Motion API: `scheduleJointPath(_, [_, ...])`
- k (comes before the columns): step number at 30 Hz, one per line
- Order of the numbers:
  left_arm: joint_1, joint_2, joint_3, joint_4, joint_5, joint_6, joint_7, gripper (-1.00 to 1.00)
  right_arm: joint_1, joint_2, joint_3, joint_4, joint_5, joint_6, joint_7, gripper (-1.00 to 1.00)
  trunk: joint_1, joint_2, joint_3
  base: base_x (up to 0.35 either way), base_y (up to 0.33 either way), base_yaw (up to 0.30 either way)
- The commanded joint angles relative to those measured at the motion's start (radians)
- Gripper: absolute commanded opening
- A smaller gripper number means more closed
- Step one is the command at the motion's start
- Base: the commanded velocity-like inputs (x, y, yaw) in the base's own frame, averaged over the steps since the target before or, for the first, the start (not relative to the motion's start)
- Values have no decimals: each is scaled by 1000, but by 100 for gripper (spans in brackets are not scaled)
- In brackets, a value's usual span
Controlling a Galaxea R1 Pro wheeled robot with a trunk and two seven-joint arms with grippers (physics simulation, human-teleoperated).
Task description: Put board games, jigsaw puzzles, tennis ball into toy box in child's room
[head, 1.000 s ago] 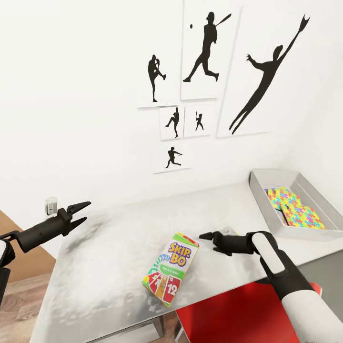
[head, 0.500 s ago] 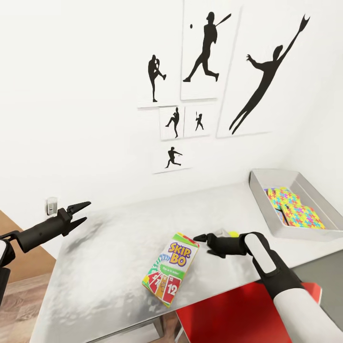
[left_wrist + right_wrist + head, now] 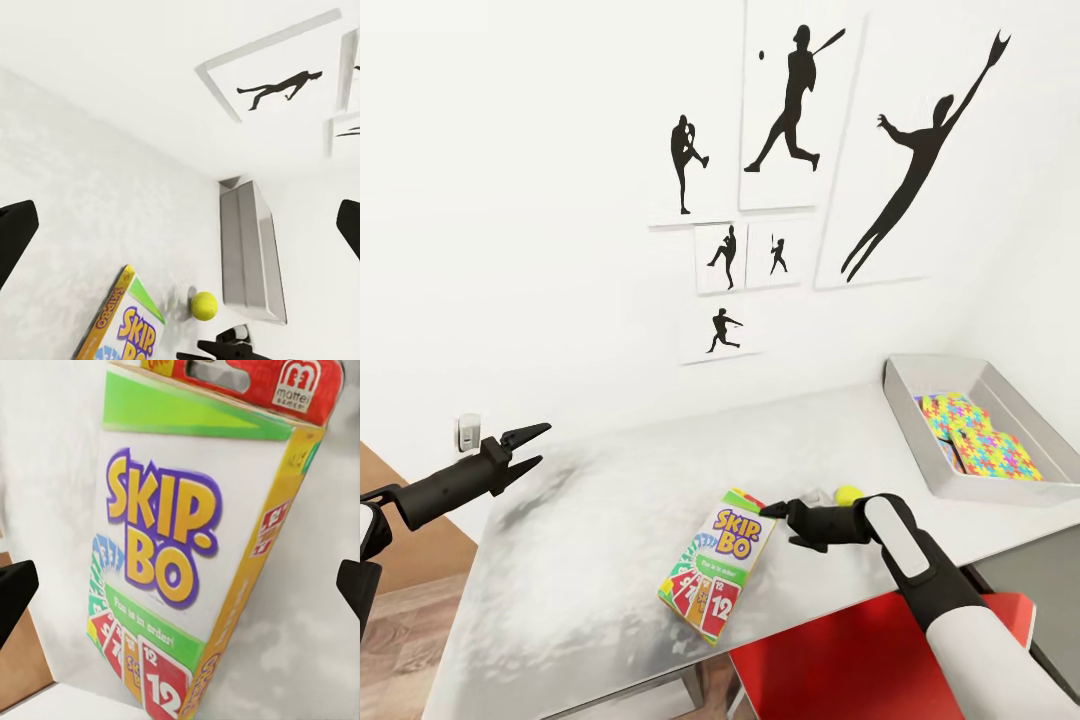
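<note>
From the head camera, the SKIP-BO box (image 3: 719, 564) lay flat on the light-grey surface (image 3: 590, 540), near its front edge. The right fingers (image 3: 782, 517) reached in from the right, spread apart, tips just beside the box's top corner, gripping nothing. Behind that wrist sat the tennis ball (image 3: 848, 494). Over at the far right, the toy box (image 3: 905, 400) held both jigsaw puzzles (image 3: 980, 438), one overlapping the other. The left fingers (image 3: 532, 448) hovered at the surface's left end, parted and empty, well apart from the game.

On the left wrist camera, the fingers (image 3: 18, 236) sat wide at either edge of the frame; between them showed the SKIP-BO box (image 3: 126, 330), the tennis ball (image 3: 203, 304) and the toy box (image 3: 251, 251) against the wall.

On the right wrist camera, the SKIP-BO box (image 3: 187, 547) loomed large between two spread, empty fingers (image 3: 15, 592).
</note>
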Motion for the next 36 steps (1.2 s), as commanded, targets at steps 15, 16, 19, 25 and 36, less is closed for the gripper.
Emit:
scheduleJointPath(15, [-1,0,2,0,-5,5,-5,100,-1,2,5,7,0,2,-2,100,1,-2,-2,0,0,0])
scheduleJointPath(16, [-1,0,2,0,-5,5,-5,100,-1,2,5,7,0,2,-3,100,1,-2,-2,0,0,0])
scheduleJointPath(19, [-1,0,2,0,-5,5,-5,100,-1,2,5,7,1,2,-3,100,1,-2,-2,0,0,0])
scheduleJointPath(25, [-1,0,2,0,-5,5,-5,100,-1,2,5,7,1,1,-3,100,1,-2,-2,0,0,0])
scheduleJointPath(36, [-1,0,1,0,-5,5,-5,100,-2,2,4,24,1,-80,-3,100,1,-2,-2,0,0,0])
